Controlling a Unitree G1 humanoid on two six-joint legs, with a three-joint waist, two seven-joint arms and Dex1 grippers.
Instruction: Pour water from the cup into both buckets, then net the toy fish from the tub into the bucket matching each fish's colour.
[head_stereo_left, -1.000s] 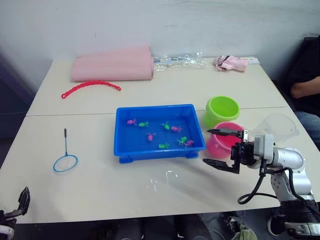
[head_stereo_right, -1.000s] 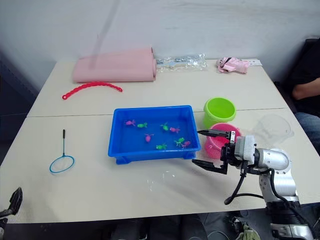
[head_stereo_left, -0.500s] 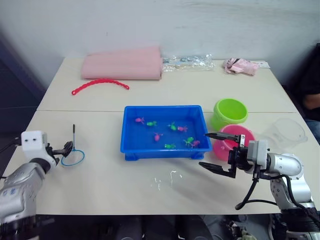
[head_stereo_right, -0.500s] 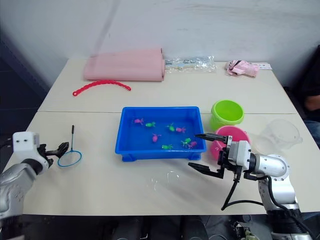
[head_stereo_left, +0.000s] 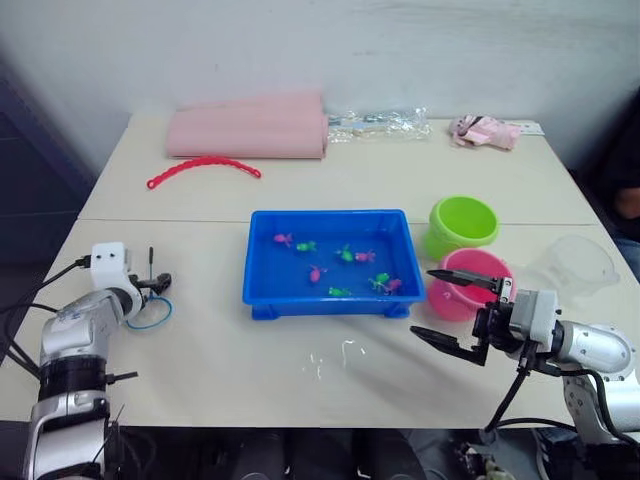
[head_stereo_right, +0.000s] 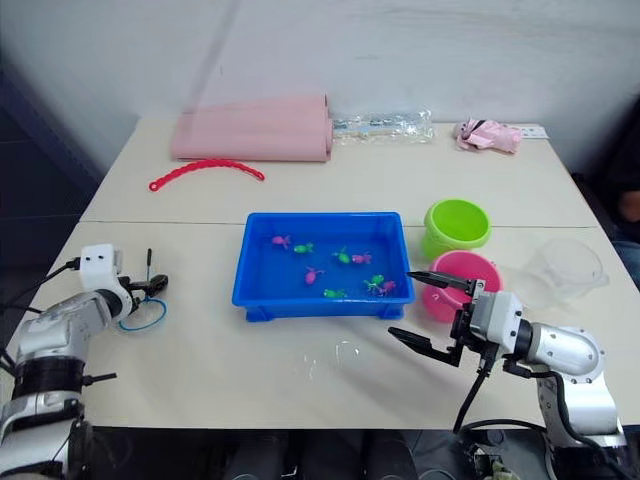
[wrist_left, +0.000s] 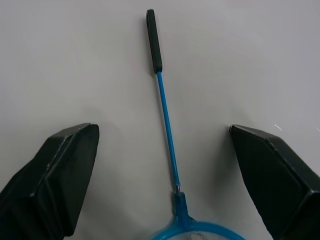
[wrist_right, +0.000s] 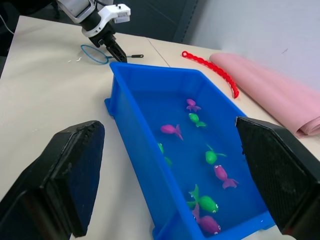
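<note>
Beige table (head_stereo_left: 200, 350) with blue tub (head_stereo_left: 262, 292), green and pink buckets (head_stereo_left: 462, 224), net (head_stereo_left: 150, 310), clear cup (head_stereo_left: 578, 265).

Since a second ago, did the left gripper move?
Yes. The left gripper came up from the table's near edge to the net, fingers open astride its handle.

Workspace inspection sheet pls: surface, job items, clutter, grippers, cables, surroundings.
Surface: beige table; a small wet patch in front of the tub.
Job's things: blue tub holds pink and green toy fish. Green bucket and pink bucket stand beside it; clear cup beyond them. Net lies flat near the table's left edge.
Clutter: pink roll, red beaded strip, clear bag, pink cloth along the far edge.
Grippers: left gripper open, astride the net handle; right gripper open, empty.
Cables: black cable under the right forearm.
Surroundings: pale wall.
</note>
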